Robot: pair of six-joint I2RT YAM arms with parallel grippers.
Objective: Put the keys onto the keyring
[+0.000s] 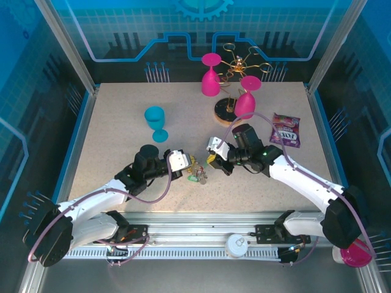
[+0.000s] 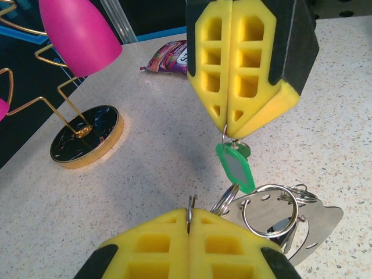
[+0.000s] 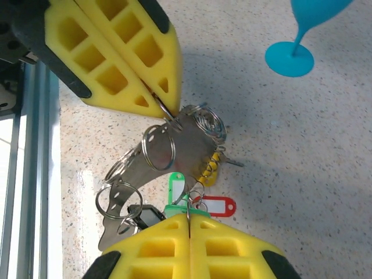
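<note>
A robot test booth, walled by blue circuit-print panels (image 1: 122, 24).

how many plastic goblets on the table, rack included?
3. A blue plastic goblet stands upright left of centre; a pink plastic goblet and a second pink goblet hang inverted on the gold wire rack at the back. None look hidden.

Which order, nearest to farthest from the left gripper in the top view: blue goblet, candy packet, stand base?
1. Blue goblet, just beyond the left gripper, to its left.
2. Round stand base, farther back, right of centre.
3. Candy packet, at the right edge.
</note>
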